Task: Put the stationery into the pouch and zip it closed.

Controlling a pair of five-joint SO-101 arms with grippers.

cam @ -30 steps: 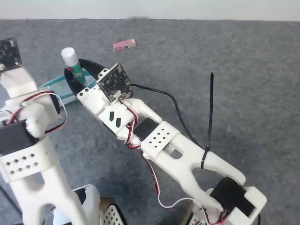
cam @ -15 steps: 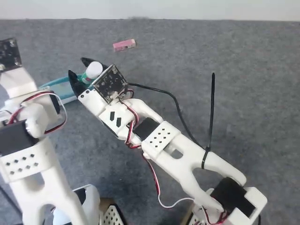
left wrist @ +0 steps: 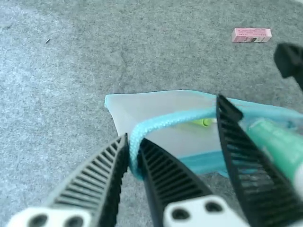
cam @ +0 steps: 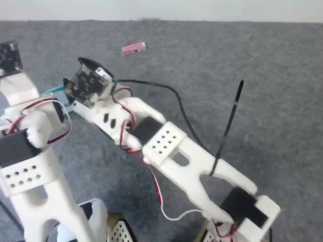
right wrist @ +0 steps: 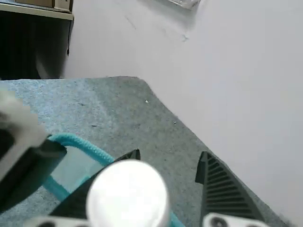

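Two white robot arms stand at a grey, carpet-like bench [cam: 262,60]. Toward the bench's left side, short of its far edge, lies a flat translucent pouch with teal trim [left wrist: 161,111]. The left pincer [left wrist: 133,142] is closed on the teal trim at one edge of the pouch, with the cord pinched between its ridged black fingers. Through the pouch wall we make out a small yellow-green item [left wrist: 202,122] inside; we cannot tell what it is.

The right arm extends across from the bench's near right side, and the right pincer [right wrist: 169,154] sits over the pouch. It is parted wider than the green glue stick with a white cap [right wrist: 128,196] that sits loose at its fingers, with the cap toward the wrist camera. The stick's green body is just beside the pouch's teal rim; we cannot tell whether they touch.

Near the far edge, well apart from the pouch and both pincers, a small pink rectangular eraser [cam: 133,48] lies flat on the bench.
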